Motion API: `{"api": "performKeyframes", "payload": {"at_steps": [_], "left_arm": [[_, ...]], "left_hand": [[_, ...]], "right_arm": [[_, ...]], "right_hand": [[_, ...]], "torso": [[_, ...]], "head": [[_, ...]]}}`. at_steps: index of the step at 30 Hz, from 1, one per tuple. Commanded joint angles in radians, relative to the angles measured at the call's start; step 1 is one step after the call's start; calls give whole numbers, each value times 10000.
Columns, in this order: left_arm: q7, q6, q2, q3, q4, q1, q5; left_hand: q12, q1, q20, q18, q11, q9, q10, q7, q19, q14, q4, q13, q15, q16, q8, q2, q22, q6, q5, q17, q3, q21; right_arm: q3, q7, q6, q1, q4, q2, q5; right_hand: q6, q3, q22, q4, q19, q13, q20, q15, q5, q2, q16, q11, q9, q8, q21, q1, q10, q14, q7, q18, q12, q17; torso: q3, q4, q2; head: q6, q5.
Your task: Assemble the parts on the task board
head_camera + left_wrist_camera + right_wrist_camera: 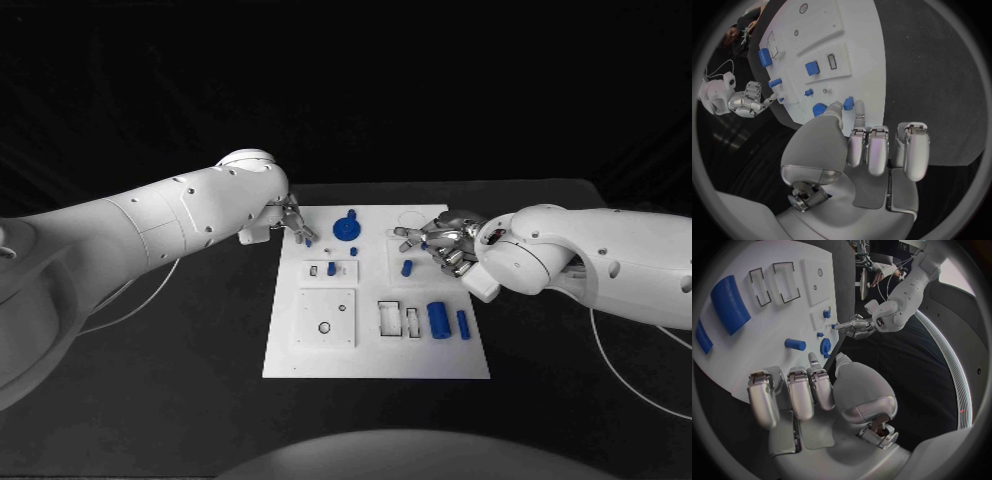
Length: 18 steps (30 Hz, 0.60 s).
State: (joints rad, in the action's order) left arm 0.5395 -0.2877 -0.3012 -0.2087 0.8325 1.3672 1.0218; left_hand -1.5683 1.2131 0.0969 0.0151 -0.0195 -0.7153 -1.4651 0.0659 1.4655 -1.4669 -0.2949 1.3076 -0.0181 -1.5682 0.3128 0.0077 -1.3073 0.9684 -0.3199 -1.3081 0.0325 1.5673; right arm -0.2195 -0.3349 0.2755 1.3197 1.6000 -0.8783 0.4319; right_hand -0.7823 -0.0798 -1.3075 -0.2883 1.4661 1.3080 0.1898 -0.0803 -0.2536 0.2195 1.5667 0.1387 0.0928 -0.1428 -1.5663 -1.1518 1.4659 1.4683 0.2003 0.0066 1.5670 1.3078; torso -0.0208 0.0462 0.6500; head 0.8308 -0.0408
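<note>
The white task board [375,345] lies in the middle of the black table. My left hand [293,222] hovers at the board's far left corner above a small blue part [848,103]. My right hand [440,243] hangs over the far right of the board with its fingers apart and nothing seen in them. A short blue cylinder [407,267] lies on the board just under it. A round blue gear [346,228] stands at the far middle. Two longer blue cylinders [438,320] lie near the right edge.
A raised white plate [326,318] with holes sits on the board's near left, and two empty rectangular slots [389,318] lie beside it. A small blue piece [332,268] stands in a white block. Black table [173,380] surrounds the board.
</note>
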Motion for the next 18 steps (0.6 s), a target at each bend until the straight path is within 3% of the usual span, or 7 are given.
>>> {"api": "performKeyframes", "payload": {"at_steps": [1, 18], "left_arm": [[-88, -181, 72, 6, -41, -14, 11], [-174, -144, 203, 10, -266, -38, -29]], "left_hand": [[-25, -11, -20, -151, 76, 14, -1057, 19, 1053, -1039, 4, 2632, -82, -26, -50, 74, -2635, 77, 8, -2627, -37, 35], [-25, -217, -14, -151, 55, 46, -1057, 36, 1053, -1039, 10, 2632, -64, -26, -91, 198, -2635, 97, 44, -2627, 59, 35]], "right_arm": [[2, 43, -154, -4, 14, 13, 23], [2, 40, -156, -3, 4, 20, 23]], "right_hand": [[75, -38, -2633, -5, 1047, 2628, 69, -79, -49, -8, 41, 54, 10, -58, -45, -77, 1049, 1025, 125, -66, 38, 2630], [83, -49, -2633, -4, 1047, 2628, 72, -82, -53, -4, 41, 56, 12, -69, -45, -91, 1049, 1025, 126, -66, 38, 2630]], "torso": [[-8, 1, -5], [3, -1, -4]], "head": [[-9, 17], [-14, -3]]}}
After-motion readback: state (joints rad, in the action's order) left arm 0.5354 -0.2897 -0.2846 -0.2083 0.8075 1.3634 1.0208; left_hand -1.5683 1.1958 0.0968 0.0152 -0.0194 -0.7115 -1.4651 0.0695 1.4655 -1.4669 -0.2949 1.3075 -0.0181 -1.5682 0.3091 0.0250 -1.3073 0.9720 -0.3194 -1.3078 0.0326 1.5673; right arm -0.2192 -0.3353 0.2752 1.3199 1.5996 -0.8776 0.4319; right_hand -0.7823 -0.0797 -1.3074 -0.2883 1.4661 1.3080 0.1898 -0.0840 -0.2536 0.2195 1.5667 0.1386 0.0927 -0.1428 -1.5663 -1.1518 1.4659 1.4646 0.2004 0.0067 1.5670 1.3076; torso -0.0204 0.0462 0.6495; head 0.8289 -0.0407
